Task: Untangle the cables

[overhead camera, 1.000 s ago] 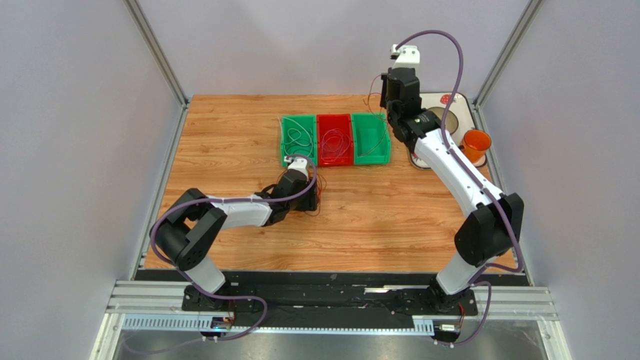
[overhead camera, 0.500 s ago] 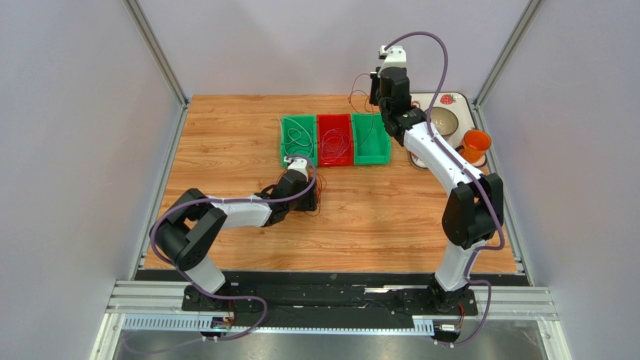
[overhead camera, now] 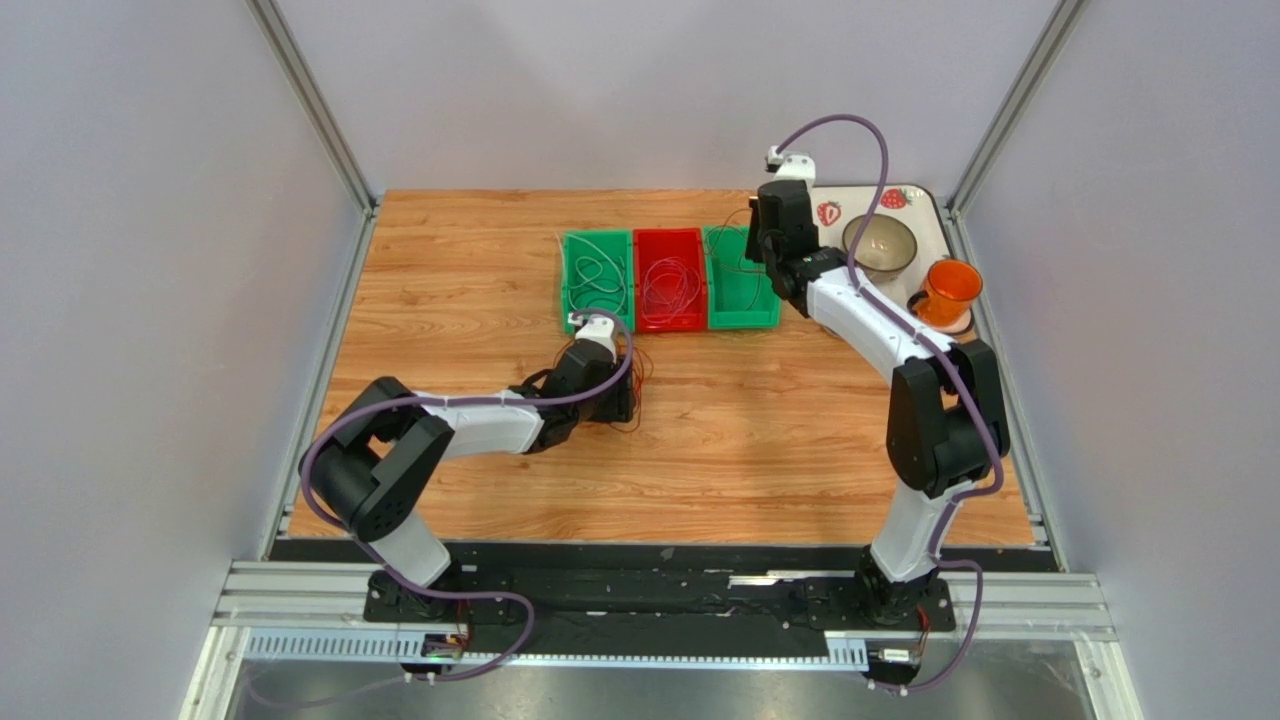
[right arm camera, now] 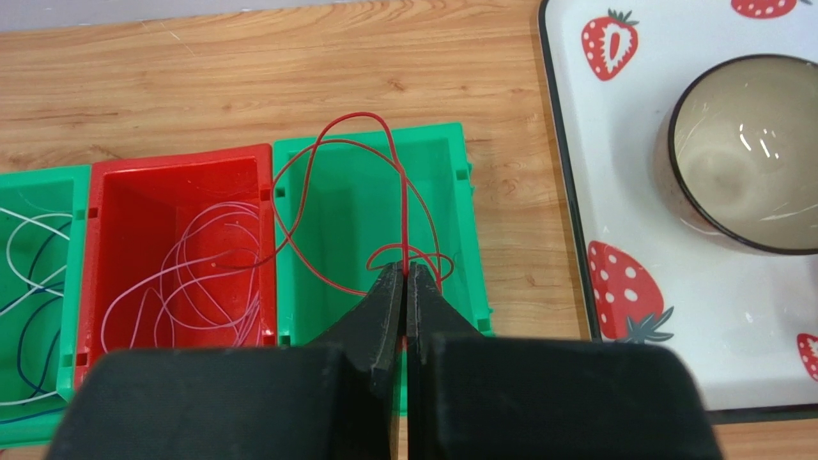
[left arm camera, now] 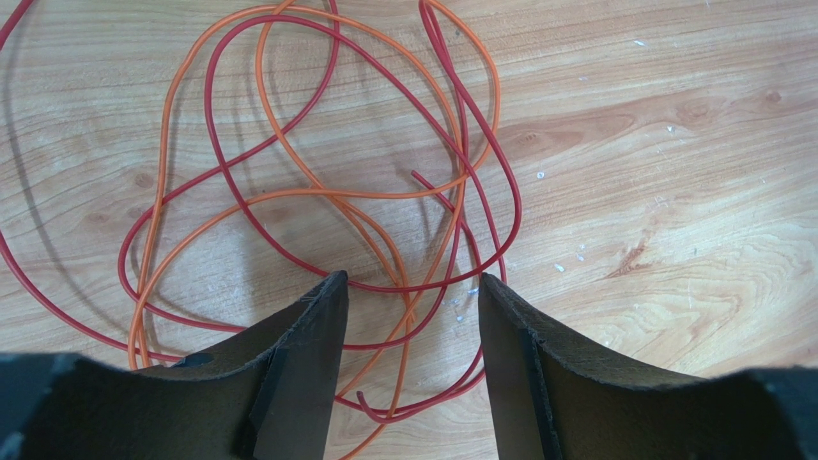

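Left of the bench's middle, the left gripper (left arm camera: 411,280) hangs with its fingers spread over tangled cables (left arm camera: 336,195), thin red and orange strands crossing in loose loops flat on the wood. Toward the far edge, the left green bin (right arm camera: 43,177) holds white and dark wires and the red bin (right arm camera: 173,158) holds pale ones. Over the right green bin (right arm camera: 350,206), the right gripper (right arm camera: 403,273) pinches one curling red cable (right arm camera: 365,115).

This looks like a robotics lab test cell. Plain grey panels (overhead camera: 150,225) on aluminium posts (overhead camera: 308,98) box in a wooden worktop (overhead camera: 451,255), and two robot arms (overhead camera: 481,425) are bolted to a slotted rail (overhead camera: 301,593).
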`<state>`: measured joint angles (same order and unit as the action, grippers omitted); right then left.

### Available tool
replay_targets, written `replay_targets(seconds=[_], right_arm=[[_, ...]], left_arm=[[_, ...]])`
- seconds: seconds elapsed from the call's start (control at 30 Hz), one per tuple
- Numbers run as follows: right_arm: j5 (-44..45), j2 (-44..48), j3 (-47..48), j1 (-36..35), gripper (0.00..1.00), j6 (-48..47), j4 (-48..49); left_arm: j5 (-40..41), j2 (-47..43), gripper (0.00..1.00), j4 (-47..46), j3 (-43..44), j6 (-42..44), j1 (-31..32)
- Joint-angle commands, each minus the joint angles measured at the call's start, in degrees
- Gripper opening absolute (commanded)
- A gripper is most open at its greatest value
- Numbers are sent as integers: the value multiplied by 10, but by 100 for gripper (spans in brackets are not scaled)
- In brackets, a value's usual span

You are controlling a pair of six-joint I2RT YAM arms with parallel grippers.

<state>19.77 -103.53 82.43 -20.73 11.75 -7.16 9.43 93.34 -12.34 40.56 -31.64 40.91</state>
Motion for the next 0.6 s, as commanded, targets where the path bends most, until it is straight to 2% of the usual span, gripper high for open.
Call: replay_targets(seconds=[0.0,0.1,0.23,0.57], right_arm=[[2,27,-4,3,0,40,-10],[21,12,4,3,0,51,-39],[90,-13,36,3,0,90,-107],[22,-57,69,3,0,88,-137]], left_arm=[[-8,-1,61,-1,-4,3,1],[-9,0,61,-1,-4,3,2],[-9,1,61,-2,-4,4,1],[-9,3,60,-2,-3,3,1]])
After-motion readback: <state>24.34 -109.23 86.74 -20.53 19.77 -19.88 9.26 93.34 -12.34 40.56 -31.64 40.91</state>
